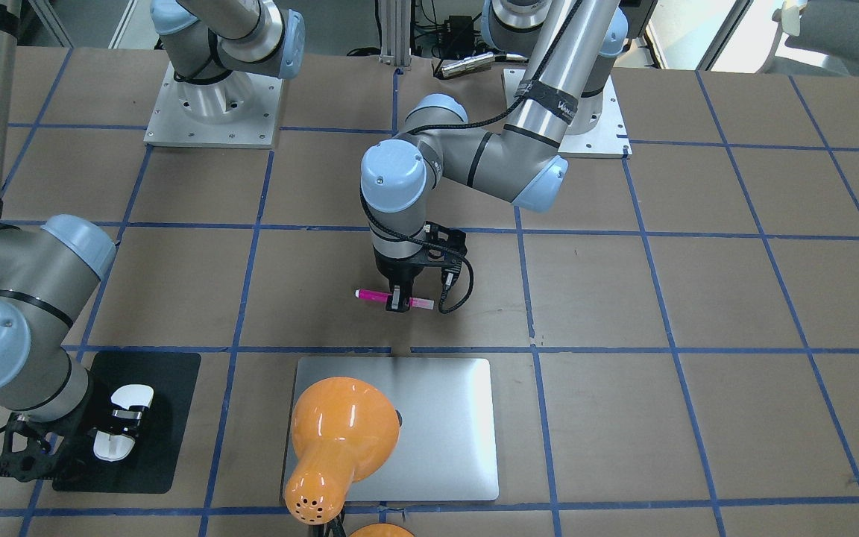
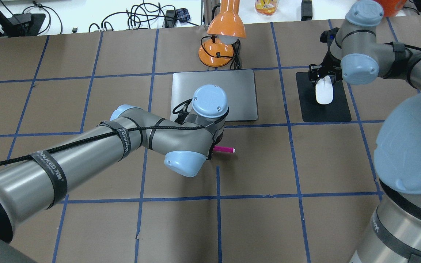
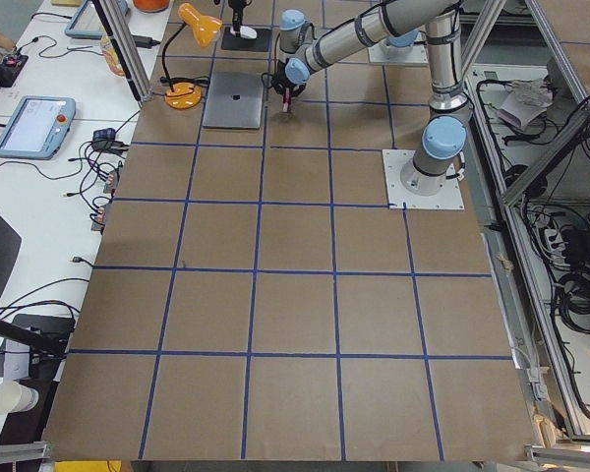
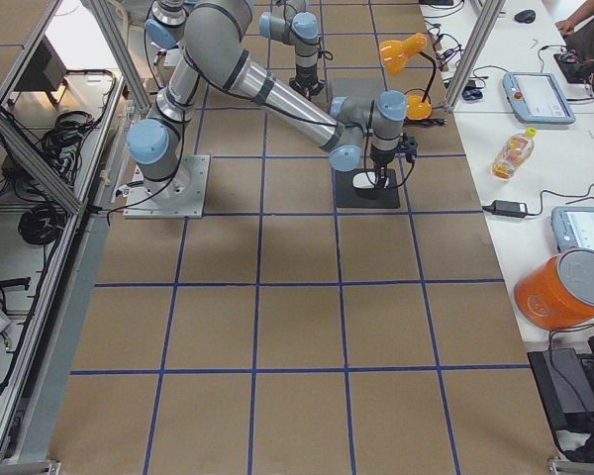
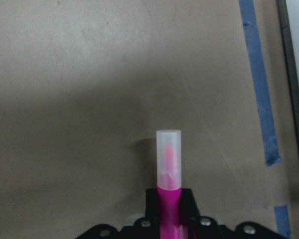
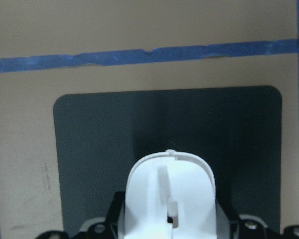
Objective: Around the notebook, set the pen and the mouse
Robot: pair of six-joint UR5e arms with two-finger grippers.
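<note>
In the front-facing view, nearest the camera at the bottom centre, the notebook [image 1: 444,432] lies flat on the table [image 1: 698,298]. The shade of an orange lamp [image 1: 340,432] hangs over its left part.

At the lower left of the same frame, the mouse [image 1: 116,446] is on a black mat [image 1: 168,388], beside the notebook but apart from it. The right gripper [image 1: 127,415] has its fingers closed against the sides of the mouse. The right wrist view shows the white shell filling the gap between them. I cannot tell whether the mouse is resting on the mat or raised just off it.

Further back, at mid-frame, the pen [image 1: 370,295] lies crosswise beyond the notebook's far edge, near it but not touching. The left gripper [image 1: 398,302] is opening around its middle, with the pale cap sticking out in the left wrist view. I cannot make out whether the pen touches the table.

By position, I judge that both things already flank the notebook, one at its side and one past its far edge. The pen is already being let go, so what remains is setting the mouse down, opening the fingers and withdrawing.

No container takes part in the task, and the mat only bears the mouse. On the side bench at the lower right of the right-end view stands a lidded orange tub [image 4: 574,287], whose contents are hidden.
</note>
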